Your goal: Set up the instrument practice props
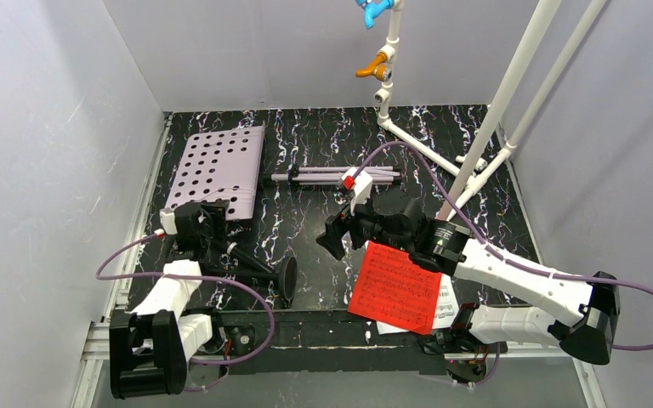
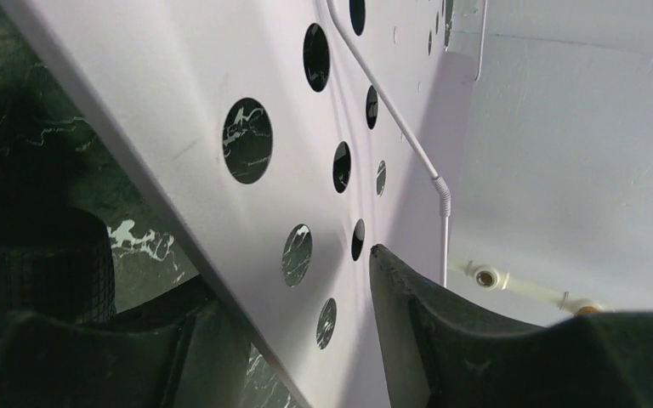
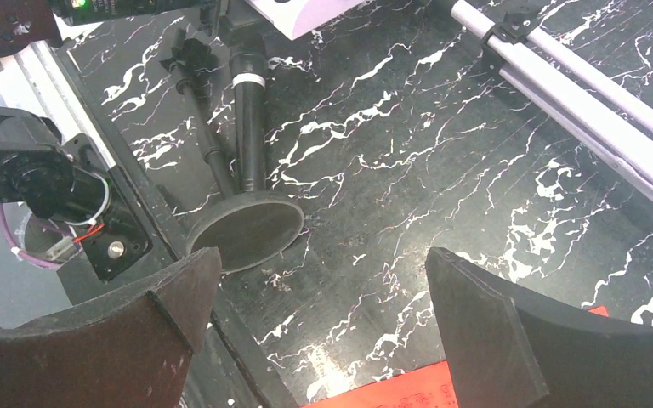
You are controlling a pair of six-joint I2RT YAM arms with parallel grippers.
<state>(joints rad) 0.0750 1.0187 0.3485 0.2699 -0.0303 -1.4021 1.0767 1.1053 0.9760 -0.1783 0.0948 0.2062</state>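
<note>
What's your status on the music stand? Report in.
Left gripper straddles panel edge, grip unclear; right gripper open, empty. Panel lying down, legs folded, apart from it. Obstacle: mic lying close by left gripper.

right gripper (image 3: 323,268) hanging with jaws spread wide over marbled table (image 3: 408,170); microphone (image 3: 248,127) lying beside round-based stand (image 3: 247,229); lilac tripod legs (image 3: 595,110) lying upper right; red page (image 3: 391,395) showing at bottom edge.
</note>
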